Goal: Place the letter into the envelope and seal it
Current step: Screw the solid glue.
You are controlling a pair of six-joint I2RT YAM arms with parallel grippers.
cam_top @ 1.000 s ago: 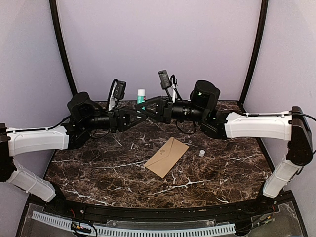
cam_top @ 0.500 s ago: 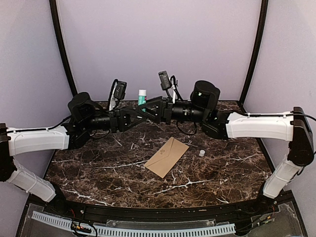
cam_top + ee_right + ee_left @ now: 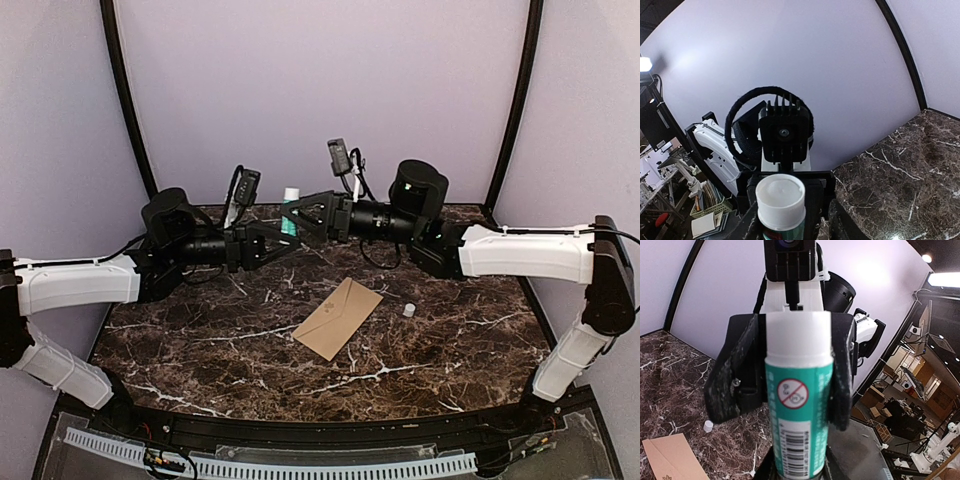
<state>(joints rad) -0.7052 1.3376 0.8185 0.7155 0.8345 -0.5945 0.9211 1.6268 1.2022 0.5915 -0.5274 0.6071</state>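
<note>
The tan envelope point(image 3: 338, 318) lies flat at mid-table, its corner also in the left wrist view point(image 3: 670, 460). No letter shows in any view. At the back, both arms meet around a green glue stick point(image 3: 291, 205) held upright above the table. My left gripper point(image 3: 287, 237) is shut on its lower body point(image 3: 797, 410). My right gripper point(image 3: 297, 212) straddles its green upper body, open, with a gap on one side. In the left wrist view the right gripper's fingers point(image 3: 842, 375) flank the stick.
A small white cap point(image 3: 409, 311) stands on the marble to the right of the envelope and also shows in the left wrist view point(image 3: 708, 426). Purple walls and black corner posts point(image 3: 125, 110) enclose the table.
The right gripper's jaws have loosened off the glue stick's green upper body. The right gripper and the stick have shifted slightly to the right. The envelope has not moved.
</note>
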